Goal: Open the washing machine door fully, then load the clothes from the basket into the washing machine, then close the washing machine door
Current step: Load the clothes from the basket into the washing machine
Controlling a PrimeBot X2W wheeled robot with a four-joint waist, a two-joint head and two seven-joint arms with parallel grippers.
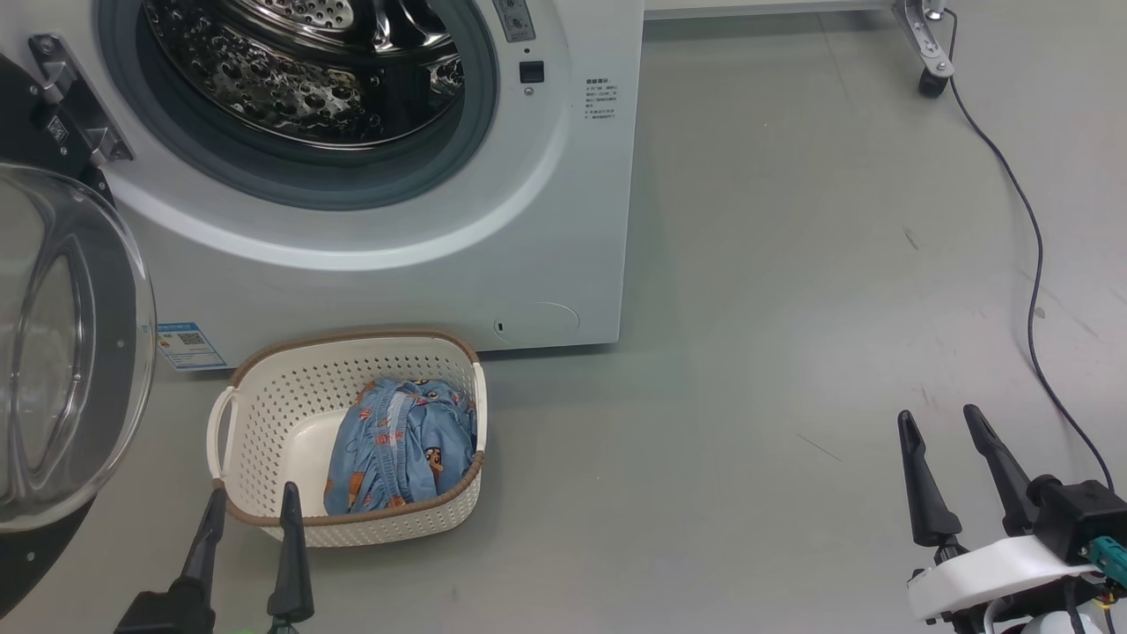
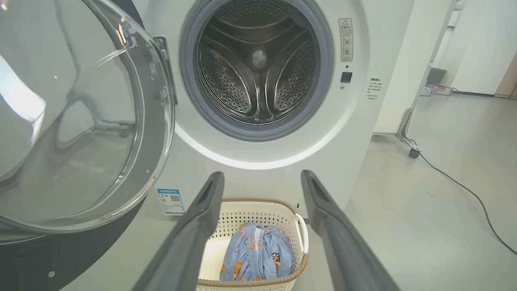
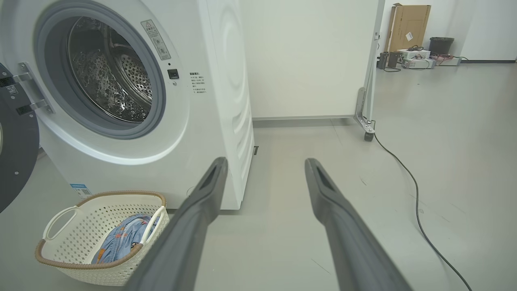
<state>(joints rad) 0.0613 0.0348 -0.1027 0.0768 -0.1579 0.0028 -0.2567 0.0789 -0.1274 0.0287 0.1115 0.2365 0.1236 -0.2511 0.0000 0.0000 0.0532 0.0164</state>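
Note:
The white washing machine [image 1: 563, 220] stands ahead with its steel drum [image 1: 308, 70] exposed. Its round door [image 1: 62, 352] with the clear glass bowl is swung wide open to the left. On the floor in front sits the cream basket [image 1: 264, 414] holding the light blue printed clothes [image 1: 401, 453]. My left gripper [image 1: 254, 493] hangs open just in front of the basket's near rim, nothing between its fingers. My right gripper [image 1: 938, 418] is open over bare floor, far right of the basket. In the left wrist view the clothes [image 2: 256, 252] lie between the open fingers [image 2: 202, 214].
A dark cable [image 1: 1030, 264] runs across the grey floor at the right, from a wheeled frame leg [image 1: 929, 53]. In the right wrist view a white panel [image 3: 307, 56] stands behind the machine, with a cardboard box [image 3: 408, 24] and a bin far back.

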